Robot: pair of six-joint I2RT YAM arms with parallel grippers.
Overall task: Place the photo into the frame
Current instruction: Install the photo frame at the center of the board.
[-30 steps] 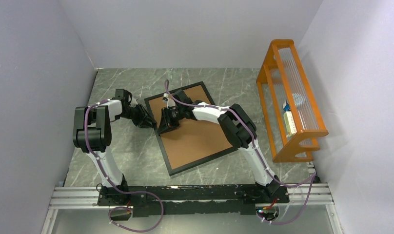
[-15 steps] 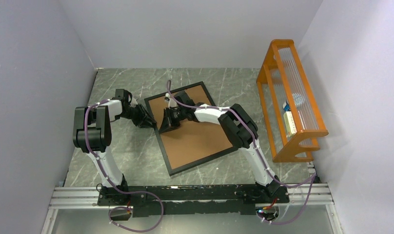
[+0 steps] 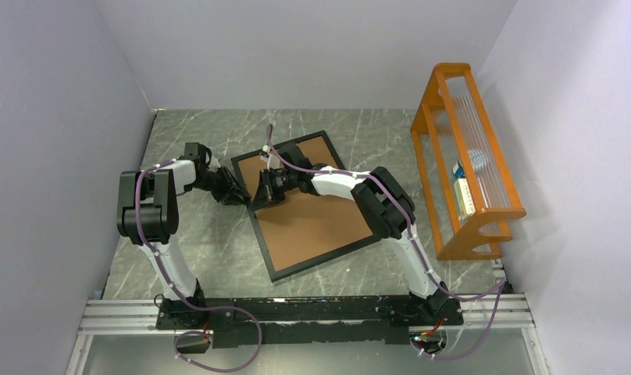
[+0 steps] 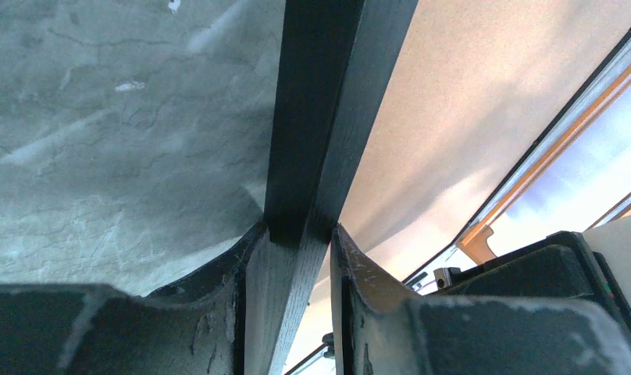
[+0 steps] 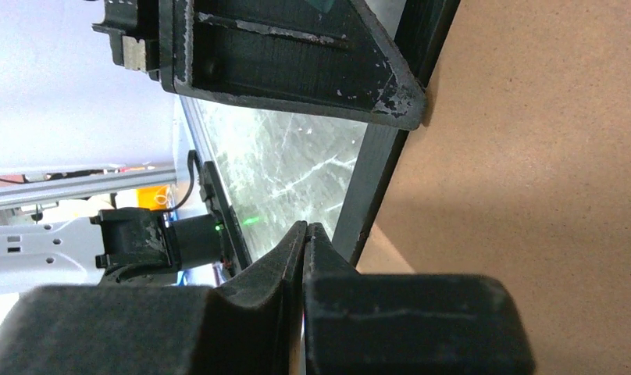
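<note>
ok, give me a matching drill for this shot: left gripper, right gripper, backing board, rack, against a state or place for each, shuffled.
1 left gripper
2 right gripper
3 backing board
4 rack

A orange, at the right side of the table
B shut on the black rail of the frame
C brown, facing up in the frame
D shut on nothing visible

Pairs: 1-B, 2-D, 3-C, 4-A

- The frame's [image 4: 328, 94] rail is cut off by the left wrist view's upper edge.
- From above, its left rail is partly covered by the left gripper [image 3: 238, 195] and right gripper [image 3: 262, 201].
- The orange rack's [image 3: 478, 233] contents are too small to be identified.
</note>
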